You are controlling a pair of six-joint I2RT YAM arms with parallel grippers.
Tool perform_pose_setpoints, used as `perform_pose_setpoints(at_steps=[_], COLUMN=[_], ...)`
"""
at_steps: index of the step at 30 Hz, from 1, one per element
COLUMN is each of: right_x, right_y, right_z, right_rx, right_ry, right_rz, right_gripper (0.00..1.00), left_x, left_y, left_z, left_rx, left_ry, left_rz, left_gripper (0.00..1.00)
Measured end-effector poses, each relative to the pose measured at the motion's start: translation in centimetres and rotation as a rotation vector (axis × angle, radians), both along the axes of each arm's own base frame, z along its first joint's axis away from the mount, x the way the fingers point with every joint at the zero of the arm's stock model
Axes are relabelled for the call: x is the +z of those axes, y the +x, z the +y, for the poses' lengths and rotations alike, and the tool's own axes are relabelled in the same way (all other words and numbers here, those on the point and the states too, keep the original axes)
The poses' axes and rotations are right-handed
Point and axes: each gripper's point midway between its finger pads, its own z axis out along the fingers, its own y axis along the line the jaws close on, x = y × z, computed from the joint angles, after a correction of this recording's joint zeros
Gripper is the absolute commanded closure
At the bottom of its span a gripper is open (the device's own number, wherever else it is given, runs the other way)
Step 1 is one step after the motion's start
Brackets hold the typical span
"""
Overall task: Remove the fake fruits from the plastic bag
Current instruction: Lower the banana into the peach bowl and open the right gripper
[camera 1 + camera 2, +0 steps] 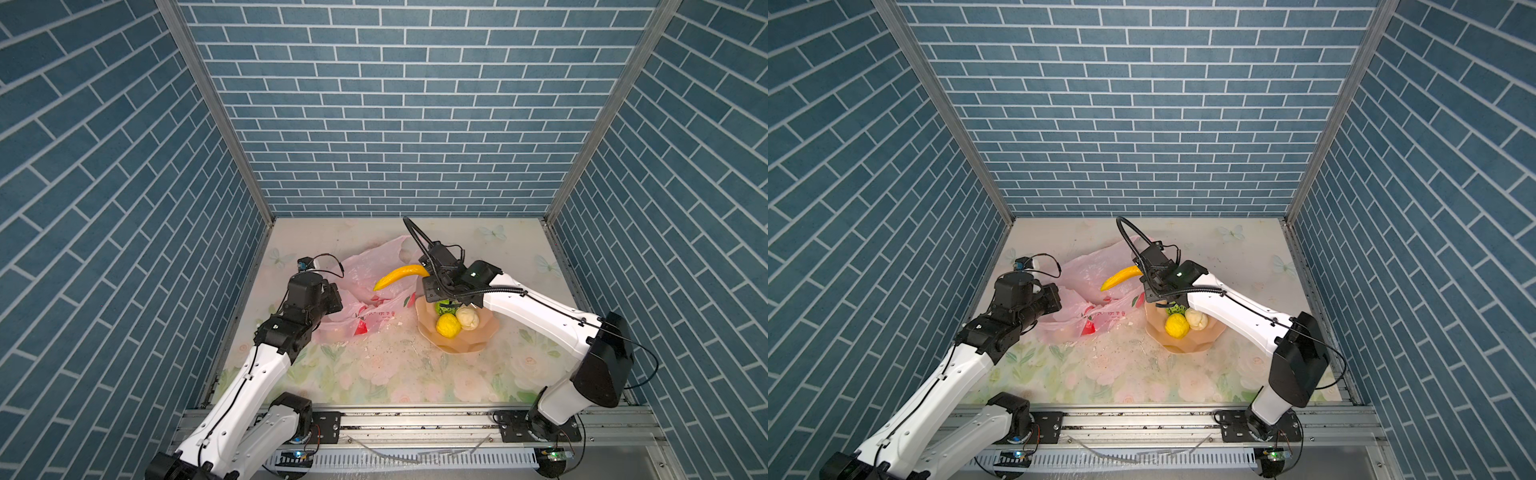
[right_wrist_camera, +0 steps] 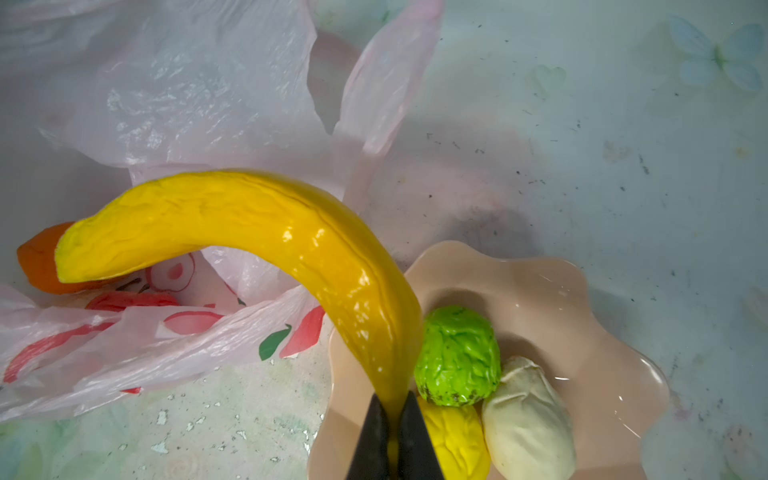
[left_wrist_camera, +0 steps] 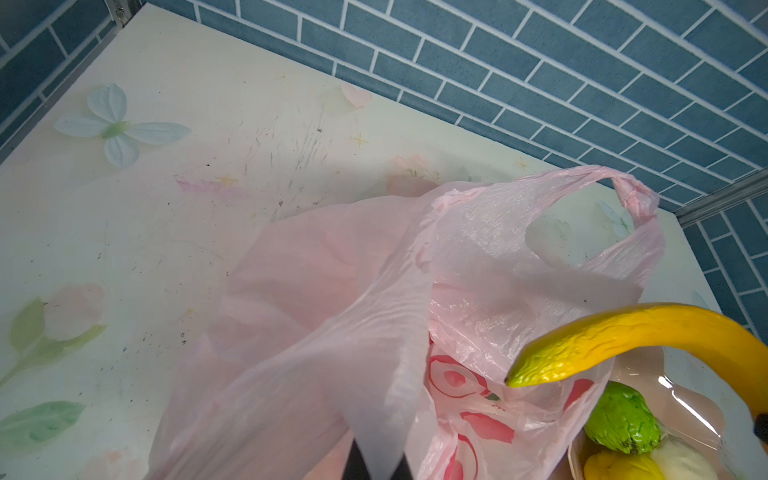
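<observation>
While pinching a fold of the plastic bag (image 1: pixel 365 282), left of centre, holding its mouth open with the left gripper (image 3: pixel 378 465), jaws together on the film; forearm low, wrist toward centre. Inside bag, orange fruit (image 2: pixel 35 266) not yet out. At centre, banana (image 1: pixel 401 276) clamped at stem end in the right gripper (image 2: pixel 392 419), hanging between bag and bowl (image 1: pixel 478 343). Step judged: transfer. Next: lower, release beside green fruit (image 2: pixel 457 357), yellow fruit (image 2: pixel 453 444), cream fruit (image 2: pixel 528 419). From near right, right arm (image 1: pixel 540 316) reaching in, elbow raised.
</observation>
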Motion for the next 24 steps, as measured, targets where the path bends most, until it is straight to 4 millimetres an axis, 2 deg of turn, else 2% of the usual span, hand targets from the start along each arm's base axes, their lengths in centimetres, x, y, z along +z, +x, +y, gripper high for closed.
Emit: perform_pose_setpoints(at_steps=[6, 11, 17, 24], right_x=[0.3, -0.5, -3.4, -6.8], right_y=[-0.3, -0.6, -1.5, -3.1], right_z=[-3.7, -7.3, -11.2, -13.9], right_rx=[-0.108, -0.202, -0.295, -0.360], right_ry=[0.004, 0.004, -0.031, -0.035], right_rz=[-0.028, -0.024, 0.021, 0.075], right_gripper=[0.96, 0.96, 0.96, 0.96], left_x=[-0.2, -0.2, -0.2, -0.4], left_y=[0.0, 0.0, 0.0, 0.1], left_z=[-0.2, -0.1, -0.1, -0.1], left_rx=[-0.009, -0.006, -0.006, -0.006], left_ry=[-0.005, -0.006, -0.006, -0.004], left_rz=[0.007, 0.007, 0.008, 0.014], left_gripper=[1.00, 1.00, 1.00, 1.00])
